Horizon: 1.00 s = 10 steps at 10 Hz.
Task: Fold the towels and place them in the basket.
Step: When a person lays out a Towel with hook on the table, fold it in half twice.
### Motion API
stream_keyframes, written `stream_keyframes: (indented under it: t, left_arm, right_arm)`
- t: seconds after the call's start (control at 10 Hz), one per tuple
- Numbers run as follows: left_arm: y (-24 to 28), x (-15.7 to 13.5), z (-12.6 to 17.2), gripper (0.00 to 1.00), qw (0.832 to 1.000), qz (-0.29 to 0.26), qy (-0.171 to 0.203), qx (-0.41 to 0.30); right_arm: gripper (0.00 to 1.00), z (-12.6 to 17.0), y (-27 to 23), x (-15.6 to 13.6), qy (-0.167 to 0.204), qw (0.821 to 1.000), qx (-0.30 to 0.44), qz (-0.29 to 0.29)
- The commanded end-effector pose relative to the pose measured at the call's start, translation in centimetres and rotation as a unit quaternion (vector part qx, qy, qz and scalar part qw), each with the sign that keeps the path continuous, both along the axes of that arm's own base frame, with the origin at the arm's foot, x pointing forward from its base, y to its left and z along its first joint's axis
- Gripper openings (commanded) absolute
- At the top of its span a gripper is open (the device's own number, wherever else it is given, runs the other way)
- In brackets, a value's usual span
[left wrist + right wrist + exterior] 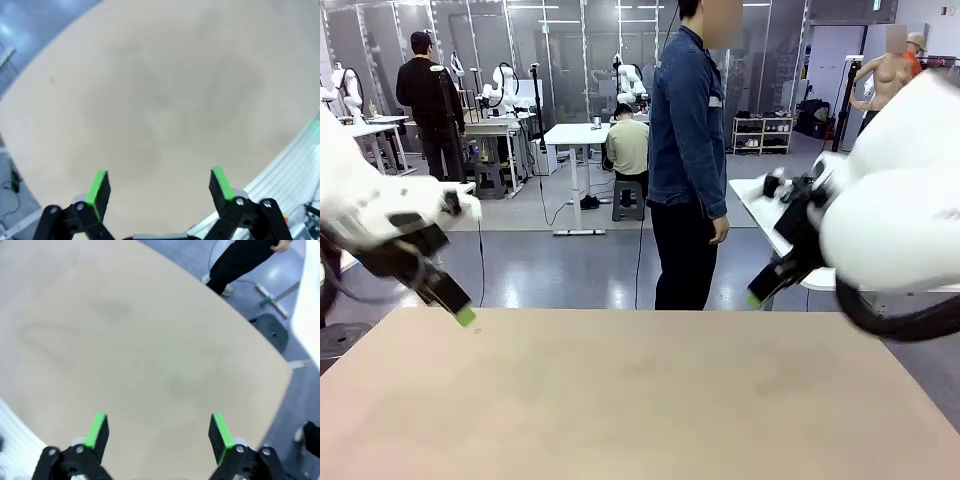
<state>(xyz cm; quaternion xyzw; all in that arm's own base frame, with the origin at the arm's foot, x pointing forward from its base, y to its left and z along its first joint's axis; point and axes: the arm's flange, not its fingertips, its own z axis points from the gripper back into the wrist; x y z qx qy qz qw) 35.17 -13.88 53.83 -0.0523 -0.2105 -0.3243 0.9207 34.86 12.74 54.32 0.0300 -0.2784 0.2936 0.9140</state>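
Note:
The towels and the basket are out of view. My left gripper (461,311) hangs over the far left corner of the tan table (640,400), fingers pointing down and to the right. In the left wrist view the left gripper (160,186) stands open above bare tabletop (165,100), nothing between its green pads. My right gripper (756,297) hovers over the table's far right part, pointing down and to the left. The right gripper (159,432) is open too, over the tabletop (125,350), holding nothing.
A person (688,150) in a denim jacket stands at the far edge, side-on, arms down; their legs (239,262) show beyond the table's rim. A white table (765,215) stands behind at the right. Grey floor surrounds the table.

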Motion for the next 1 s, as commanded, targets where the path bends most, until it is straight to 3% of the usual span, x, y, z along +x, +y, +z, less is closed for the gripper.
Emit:
stream_keyframes:
  t: [0.0,0.2,0.4,0.7,0.8,0.9]
  left_arm:
    - [0.9,-3.0,6.5,1.0,1.0,-0.012,-0.02,0.003]
    - [1.2,-6.0,11.9,1.0,0.998,-0.02,-0.059,-0.002]
    - [1.7,-7.5,15.0,1.0,0.998,-0.024,-0.06,-0.024]
    - [2.3,-8.9,16.7,1.0,0.997,-0.011,-0.075,-0.02]
    - [2.3,-8.5,16.1,1.0,0.997,-0.019,-0.06,-0.036]
    - [2.2,-8.4,16.6,1.0,0.996,-0.012,-0.085,-0.02]
  right_arm:
    - [1.0,5.7,-1.5,-3.1,-0.018,1.0,-0.014,0.004]
    - [1.0,10.1,-2.5,-6.1,-0.021,1.0,-0.018,0.005]
    - [1.0,12.2,-3.2,-7.9,-0.02,1.0,-0.006,0.005]
    - [1.0,13.6,-3.7,-9.5,-0.023,1.0,0.002,0.002]
    - [1.0,13.2,-3.6,-9.1,-0.009,1.0,0.008,0.016]
    - [1.0,13.5,-3.4,-9.3,-0.03,1.0,0.002,-0.001]
